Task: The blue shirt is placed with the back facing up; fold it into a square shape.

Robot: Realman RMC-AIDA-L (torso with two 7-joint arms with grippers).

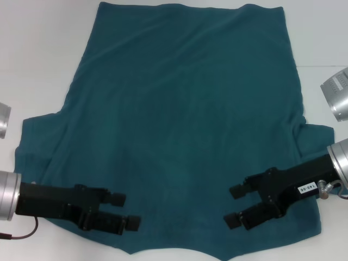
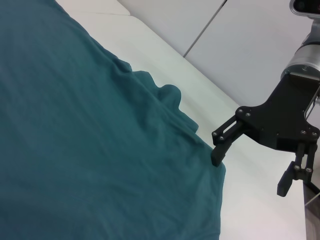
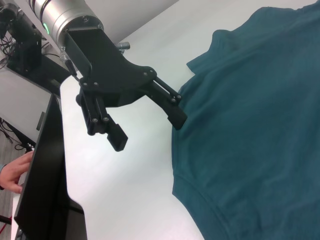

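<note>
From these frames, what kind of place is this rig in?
Likely a lab or test room: plain white table, the blue shirt spread flat, grey equipment frame nearby. Left gripper and right gripper hover open.

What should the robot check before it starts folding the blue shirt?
1. Blue shirt spread out flat on the white table: ok, only light wrinkles.
2. Left hand open: ok, over the shirt's near edge.
3. Right hand open: ok, over the near edge on the other side.
4. Either hand holding cloth yet: not ok, both empty.
5. Sleeves lying smooth: not ok, they look bunched at the sides.
6. Hands touching the cloth: not ok, both hover above it.
</note>
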